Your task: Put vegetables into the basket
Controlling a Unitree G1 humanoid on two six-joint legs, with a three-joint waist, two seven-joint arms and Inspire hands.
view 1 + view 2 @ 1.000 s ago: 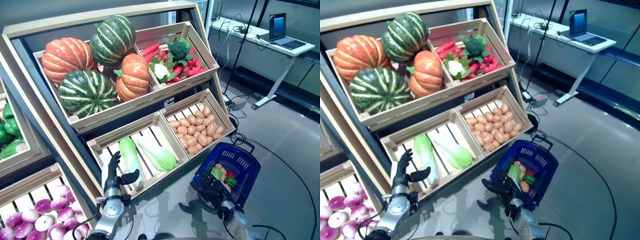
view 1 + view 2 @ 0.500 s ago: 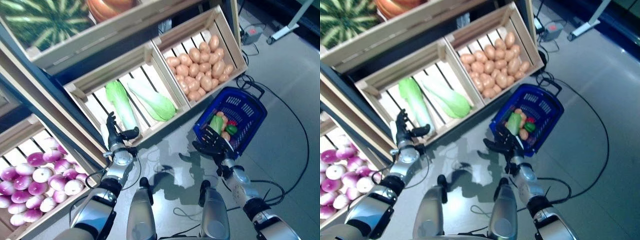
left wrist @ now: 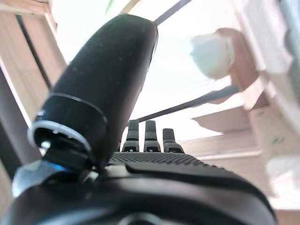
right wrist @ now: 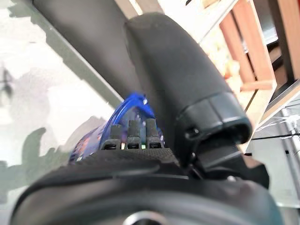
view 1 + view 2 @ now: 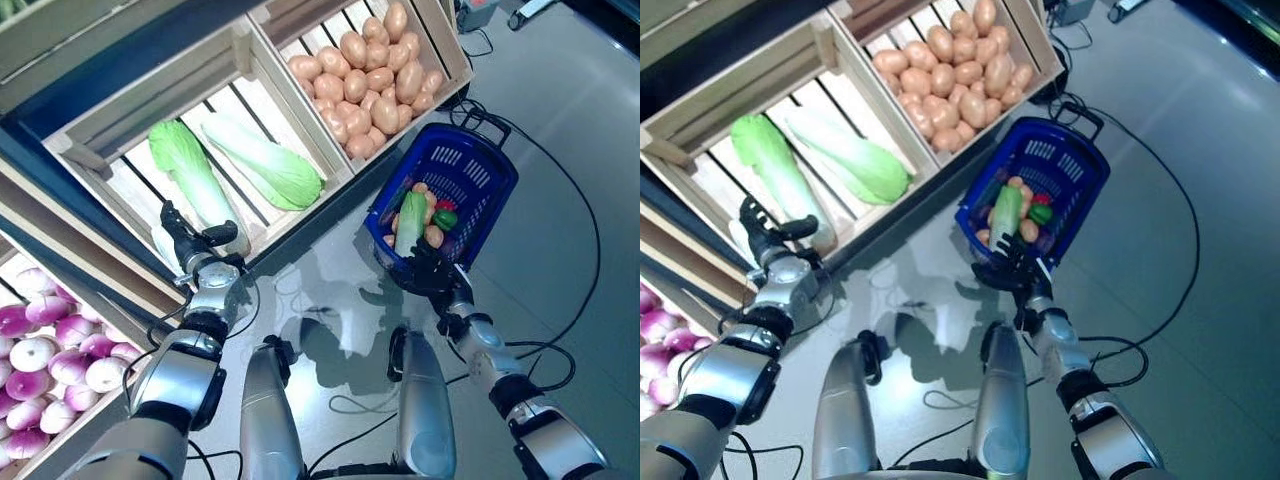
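The blue plastic basket (image 5: 485,165) stands on the floor to the right of the stand. In it lie a long pale green vegetable (image 5: 410,222), a small green pepper (image 5: 445,219), a red piece and some brown round ones. My right hand (image 5: 428,272) is open at the basket's near rim, fingers straight; the blue rim shows past them in the right wrist view (image 4: 133,105). My left hand (image 5: 196,250) is open at the front edge of the slatted crate, right beside the white stem end of a long green cabbage (image 5: 190,180). That pale end shows in the left wrist view (image 3: 211,55).
The wooden stand's lower crates (image 5: 250,70) rise ahead and to the left. A crate of brown potatoes (image 5: 365,60) is just behind the basket. A second leafy cabbage (image 5: 270,165) lies in the slatted crate. Grey floor stretches to the right of the basket.
The camera has tipped further down, so the whole scene has shifted up. Both hands have moved lower, the left at the cabbage crate, the right at the basket's rim.
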